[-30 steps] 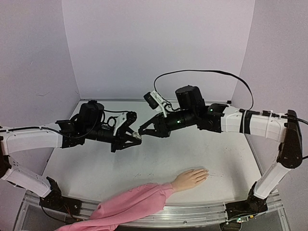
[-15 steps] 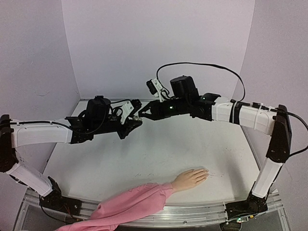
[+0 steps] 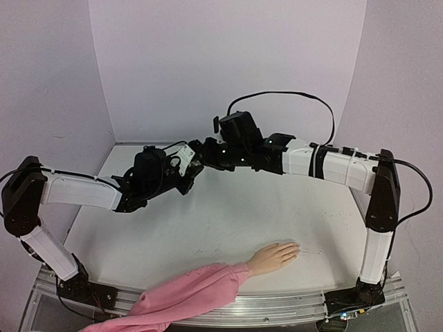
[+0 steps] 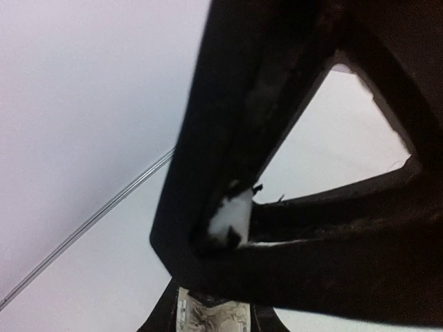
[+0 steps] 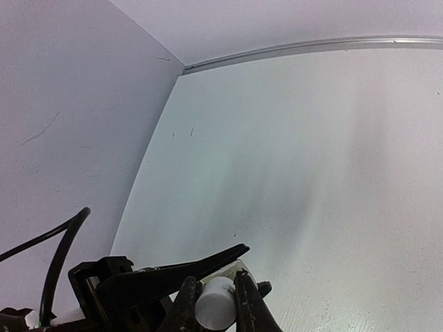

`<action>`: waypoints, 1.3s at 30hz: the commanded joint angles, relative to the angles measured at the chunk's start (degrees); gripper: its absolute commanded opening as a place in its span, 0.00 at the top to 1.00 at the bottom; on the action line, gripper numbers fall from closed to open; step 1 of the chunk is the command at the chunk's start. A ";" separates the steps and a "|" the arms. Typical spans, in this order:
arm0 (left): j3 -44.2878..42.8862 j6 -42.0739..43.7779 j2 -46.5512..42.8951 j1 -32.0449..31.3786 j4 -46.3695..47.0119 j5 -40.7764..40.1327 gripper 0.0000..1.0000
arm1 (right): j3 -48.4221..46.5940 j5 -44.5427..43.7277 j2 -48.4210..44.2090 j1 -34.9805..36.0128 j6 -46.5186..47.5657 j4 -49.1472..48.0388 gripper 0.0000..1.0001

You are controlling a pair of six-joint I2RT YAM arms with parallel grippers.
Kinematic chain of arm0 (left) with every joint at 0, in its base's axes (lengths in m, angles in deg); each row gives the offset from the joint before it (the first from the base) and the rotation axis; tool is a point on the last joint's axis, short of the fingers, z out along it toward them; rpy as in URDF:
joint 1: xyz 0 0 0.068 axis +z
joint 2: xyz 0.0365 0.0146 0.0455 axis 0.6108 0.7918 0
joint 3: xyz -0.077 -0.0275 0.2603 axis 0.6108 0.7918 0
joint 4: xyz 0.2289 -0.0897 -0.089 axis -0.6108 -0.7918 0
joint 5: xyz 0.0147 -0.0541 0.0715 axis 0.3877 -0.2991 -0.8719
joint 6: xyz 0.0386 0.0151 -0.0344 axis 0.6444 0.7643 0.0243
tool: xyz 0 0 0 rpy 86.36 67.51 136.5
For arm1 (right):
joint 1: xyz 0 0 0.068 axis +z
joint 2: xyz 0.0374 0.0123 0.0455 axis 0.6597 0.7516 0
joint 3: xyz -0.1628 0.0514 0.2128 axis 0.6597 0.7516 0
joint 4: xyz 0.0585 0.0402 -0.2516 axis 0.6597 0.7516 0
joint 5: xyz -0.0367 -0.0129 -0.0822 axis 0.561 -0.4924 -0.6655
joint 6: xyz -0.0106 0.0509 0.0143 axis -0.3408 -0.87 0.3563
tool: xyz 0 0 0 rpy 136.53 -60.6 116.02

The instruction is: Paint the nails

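Note:
The peach mannequin hand (image 3: 273,257) lies palm down near the front edge, with its pink sleeve (image 3: 194,290) trailing to the left. Its nails (image 3: 296,249) are too small to make out. My left gripper (image 3: 192,169) and right gripper (image 3: 201,158) meet tip to tip above the far middle of the table, well away from the hand. The left gripper (image 4: 235,223) is shut on a small white bottle (image 4: 232,213). The right gripper (image 5: 215,283) is shut on the bottle's white cap (image 5: 213,309).
The white table (image 3: 228,221) is walled by lilac panels on three sides. The back wall seam (image 5: 311,47) and the left corner are close behind the grippers. A black cable (image 3: 291,97) loops over the right arm.
Both arms have swung back and up toward the far wall, keeping their tips together on the bottle. The mannequin hand has not moved.

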 commanded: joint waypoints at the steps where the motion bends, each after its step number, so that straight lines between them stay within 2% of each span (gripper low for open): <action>1: 2.54 -6.32 -6.81 -3.51 15.88 0.09 1.00 | 2.27 10.86 -4.45 2.95 3.63 -1.30 0.68; 4: 4.85 -11.58 -9.35 -3.51 8.38 -5.60 1.00 | 6.61 12.80 -9.76 -0.09 7.37 -1.30 0.47; 5: 5.69 -12.64 -10.02 -3.47 6.70 -6.00 1.00 | 7.97 13.89 -11.58 -1.14 8.77 -1.37 0.41; 7: 6.94 -14.79 -11.51 -3.38 3.50 -5.32 1.00 | 10.15 16.58 -14.77 -3.15 12.76 -1.61 0.23; 10: 6.90 -17.35 -14.57 -2.70 -2.83 1.09 1.00 | 12.98 21.94 -18.08 -6.07 18.35 -2.12 0.10; 12: 5.93 -20.42 -15.97 -1.54 -6.12 10.22 1.00 | 14.85 28.14 -19.23 -7.17 22.10 -4.21 0.05; 17: 4.13 -26.17 -16.93 2.06 -7.74 41.95 1.00 | 16.54 43.88 -19.20 -7.91 29.80 -11.55 0.07; 19: 3.37 -28.16 -16.60 2.20 -7.91 50.03 1.00 | 16.45 48.71 -18.80 -7.90 30.47 -14.60 0.09; 21: 3.07 -30.08 -16.48 2.29 -7.96 54.50 1.00 | 15.86 55.34 -17.50 -7.86 29.99 -17.41 0.14; 23: 3.02 -31.41 -16.49 2.29 -7.96 57.21 1.00 | 15.03 59.58 -15.73 -7.54 29.62 -18.67 0.18; 28: 2.41 -32.88 -16.55 2.29 -7.95 61.26 1.00 | 14.54 63.10 -13.35 -6.51 30.20 -19.56 0.30; 39: 1.36 -32.99 -16.81 2.33 -7.96 63.57 1.00 | 14.94 64.42 -11.91 -4.38 28.72 -22.94 0.62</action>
